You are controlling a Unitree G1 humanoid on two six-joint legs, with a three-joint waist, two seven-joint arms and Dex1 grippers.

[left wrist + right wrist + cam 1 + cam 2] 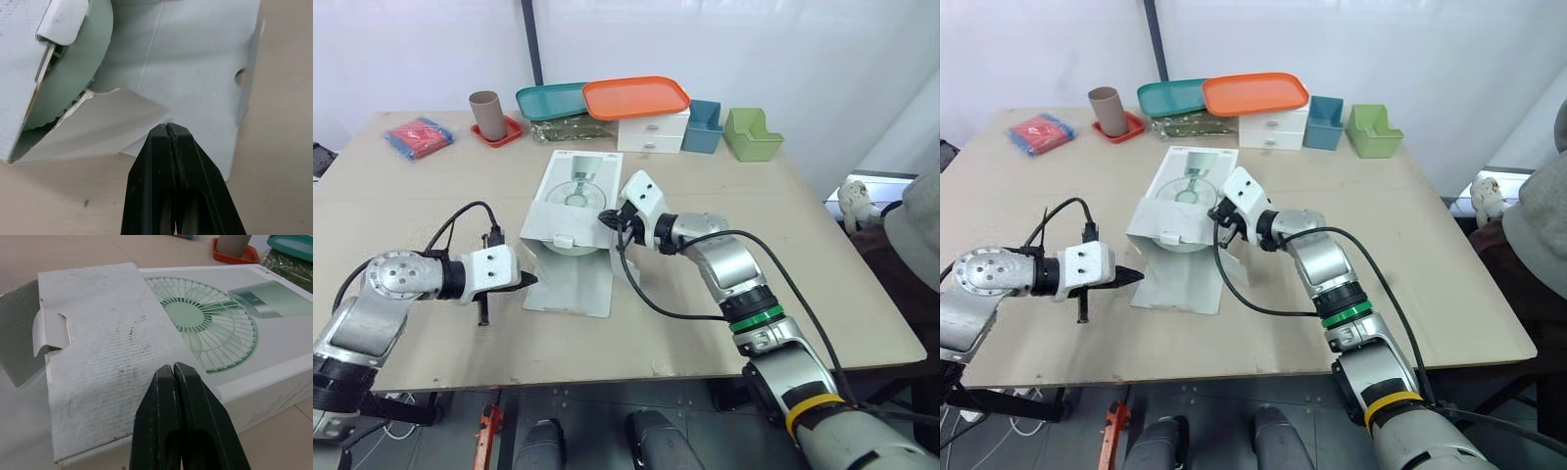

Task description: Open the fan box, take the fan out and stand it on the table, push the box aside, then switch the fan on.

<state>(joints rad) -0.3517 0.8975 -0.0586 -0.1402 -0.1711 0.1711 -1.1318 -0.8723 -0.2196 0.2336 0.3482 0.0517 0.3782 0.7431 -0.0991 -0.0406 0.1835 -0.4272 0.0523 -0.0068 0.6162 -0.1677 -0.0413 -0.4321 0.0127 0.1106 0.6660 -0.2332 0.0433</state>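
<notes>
The white fan box (576, 186) lies flat mid-table, with a fan picture on its top. Its near end is open: one flap (566, 227) is folded back over the top and the long lid (570, 282) lies flat on the table. The pale green fan (73, 63) shows inside the opening. My left gripper (529, 280) is shut, its tip at the edge of the box's left side flap (102, 122). My right gripper (607, 217) is shut too, resting at the right edge of the folded-back flap (102, 357), with nothing seen between its fingers.
Along the back stand a brown cup (488, 115) on a red saucer, a teal tray (553, 100), an orange tray (636, 96) on white drawers (653, 132), a blue bin (703, 127) and a green bin (751, 135). A red-blue pack (419, 136) lies far left. A person (913, 235) sits at right.
</notes>
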